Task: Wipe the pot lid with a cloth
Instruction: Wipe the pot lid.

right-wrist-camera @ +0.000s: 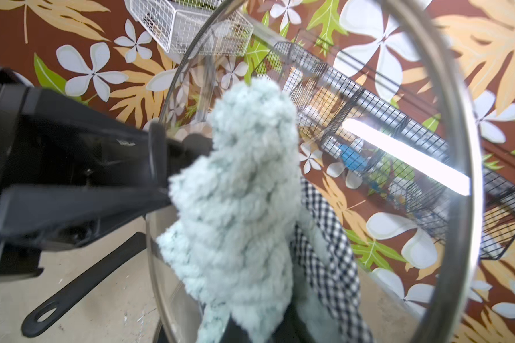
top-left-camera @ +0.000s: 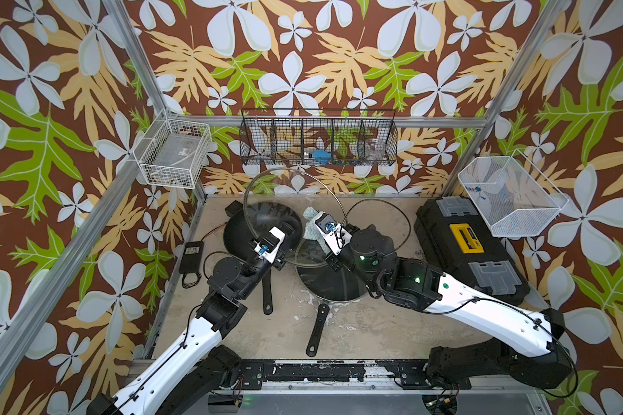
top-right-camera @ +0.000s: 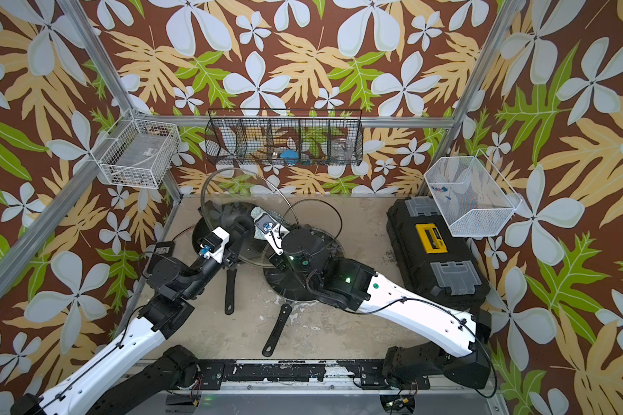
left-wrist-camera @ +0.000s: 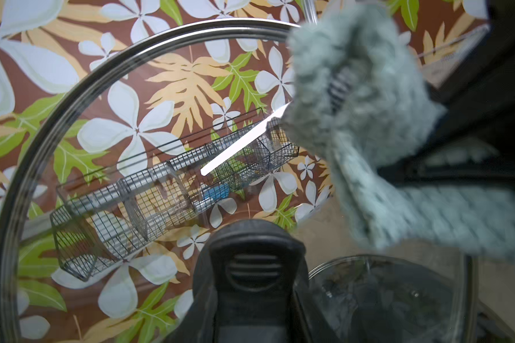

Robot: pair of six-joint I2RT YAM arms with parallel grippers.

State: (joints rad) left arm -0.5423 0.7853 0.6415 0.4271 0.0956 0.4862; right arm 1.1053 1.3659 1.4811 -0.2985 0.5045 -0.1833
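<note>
The pot lid (top-left-camera: 289, 187), clear glass with a silvery rim, is held up on a tilt above the table. My left gripper (top-left-camera: 287, 230) is shut on its black handle (left-wrist-camera: 252, 261), which fills the near centre of the left wrist view. The fluffy pale teal cloth (top-left-camera: 308, 214) is bunched in my shut right gripper (top-left-camera: 313, 220) and lies against the lid's near face. In the right wrist view the cloth (right-wrist-camera: 244, 193) hides the right fingers, with the lid (right-wrist-camera: 399, 89) all around it. A black-and-white checked piece (right-wrist-camera: 324, 237) hangs beside the cloth.
A smaller glass lid (left-wrist-camera: 399, 285) rests on the nearer black pan (top-left-camera: 330, 287). A second pan (top-left-camera: 236, 233) sits below the raised lid. A black toolbox (top-left-camera: 468, 248) stands at right, a power adapter (top-left-camera: 191, 257) at left. Wire baskets (top-left-camera: 317, 142) hang on the walls.
</note>
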